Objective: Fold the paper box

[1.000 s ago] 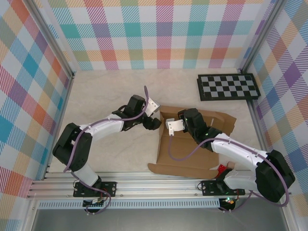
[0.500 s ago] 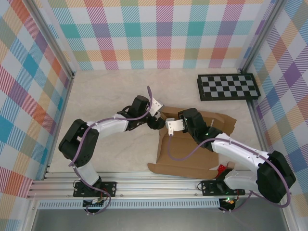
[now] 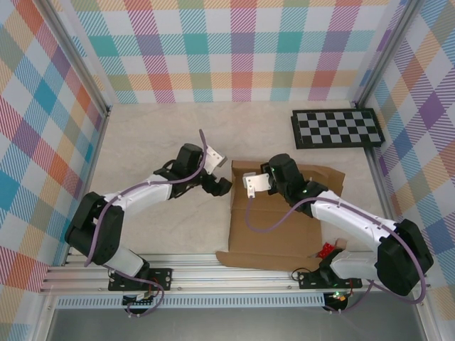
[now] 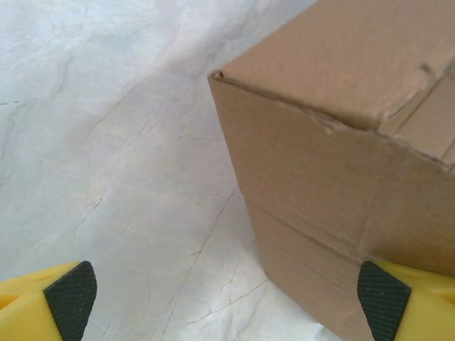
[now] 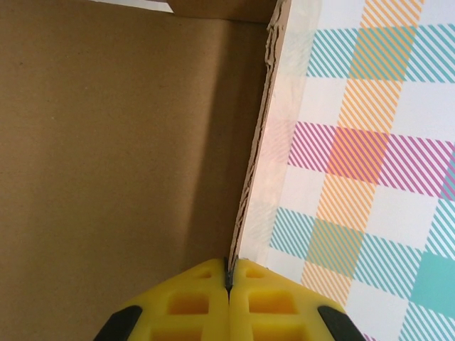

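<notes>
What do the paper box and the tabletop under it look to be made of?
The paper box: plain brown cardboard, matte, with a fibrous, ragged cut edge and creased fold lines. The tabletop: a smooth pale surface with marble-like veining; whether it is real stone or a printed laminate I cannot tell.

On my feed, a black-and-white checkerboard panel (image 3: 337, 128) lies flat at the far right of the pale, marble-patterned bench (image 3: 156, 135), close to the right wall. Plaid walls (image 3: 234, 50) enclose the bench on three sides, and an aluminium rail (image 3: 227, 275) runs along its near edge. A small red item (image 3: 328, 249) sits near that rail on the right; I cannot tell what it is.
</notes>
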`<control>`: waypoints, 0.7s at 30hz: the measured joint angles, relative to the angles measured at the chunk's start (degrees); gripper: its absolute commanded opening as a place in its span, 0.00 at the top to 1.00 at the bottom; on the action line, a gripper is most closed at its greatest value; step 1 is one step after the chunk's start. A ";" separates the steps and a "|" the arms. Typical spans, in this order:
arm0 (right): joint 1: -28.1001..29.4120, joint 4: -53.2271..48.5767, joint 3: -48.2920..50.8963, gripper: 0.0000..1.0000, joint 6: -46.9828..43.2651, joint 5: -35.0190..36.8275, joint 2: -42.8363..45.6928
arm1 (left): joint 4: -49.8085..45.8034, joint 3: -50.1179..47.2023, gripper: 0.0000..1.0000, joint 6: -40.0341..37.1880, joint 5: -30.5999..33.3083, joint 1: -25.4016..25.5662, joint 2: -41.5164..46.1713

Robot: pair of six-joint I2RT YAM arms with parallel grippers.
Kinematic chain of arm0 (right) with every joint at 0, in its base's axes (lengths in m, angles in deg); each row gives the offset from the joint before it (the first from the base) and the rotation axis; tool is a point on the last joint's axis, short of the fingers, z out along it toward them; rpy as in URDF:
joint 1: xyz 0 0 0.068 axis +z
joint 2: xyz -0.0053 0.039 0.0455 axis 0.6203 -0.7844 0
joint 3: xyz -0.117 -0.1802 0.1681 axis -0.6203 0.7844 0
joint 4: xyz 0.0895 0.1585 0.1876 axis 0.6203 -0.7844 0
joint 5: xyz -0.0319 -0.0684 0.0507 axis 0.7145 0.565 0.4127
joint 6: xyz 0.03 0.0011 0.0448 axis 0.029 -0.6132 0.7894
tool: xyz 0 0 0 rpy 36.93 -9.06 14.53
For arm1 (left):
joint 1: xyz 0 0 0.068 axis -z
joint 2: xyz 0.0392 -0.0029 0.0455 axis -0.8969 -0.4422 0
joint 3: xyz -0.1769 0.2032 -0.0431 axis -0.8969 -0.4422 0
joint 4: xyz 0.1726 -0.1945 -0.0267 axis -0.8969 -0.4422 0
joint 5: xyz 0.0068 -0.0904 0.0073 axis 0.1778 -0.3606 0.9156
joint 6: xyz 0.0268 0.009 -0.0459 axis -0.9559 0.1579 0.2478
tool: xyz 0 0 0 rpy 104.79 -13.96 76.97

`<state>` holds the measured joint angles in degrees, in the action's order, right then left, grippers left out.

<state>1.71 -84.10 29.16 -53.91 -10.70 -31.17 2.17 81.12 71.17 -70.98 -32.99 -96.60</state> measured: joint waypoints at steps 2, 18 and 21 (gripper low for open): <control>-0.11 -0.31 -0.09 1.00 0.33 -0.39 -0.09 | 0.44 -0.11 0.00 0.24 -1.42 -0.33 0.00; -0.44 2.36 -4.42 1.00 0.70 1.57 -5.38 | 3.10 -0.26 0.00 5.68 -3.13 -2.45 0.85; -0.70 2.56 -4.42 1.00 0.81 1.86 -5.38 | 3.08 1.75 0.00 5.46 -3.89 -1.95 -0.35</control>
<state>1.01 -81.54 24.75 -53.11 -8.85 -36.55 5.25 82.87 76.64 -74.87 -34.94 -96.95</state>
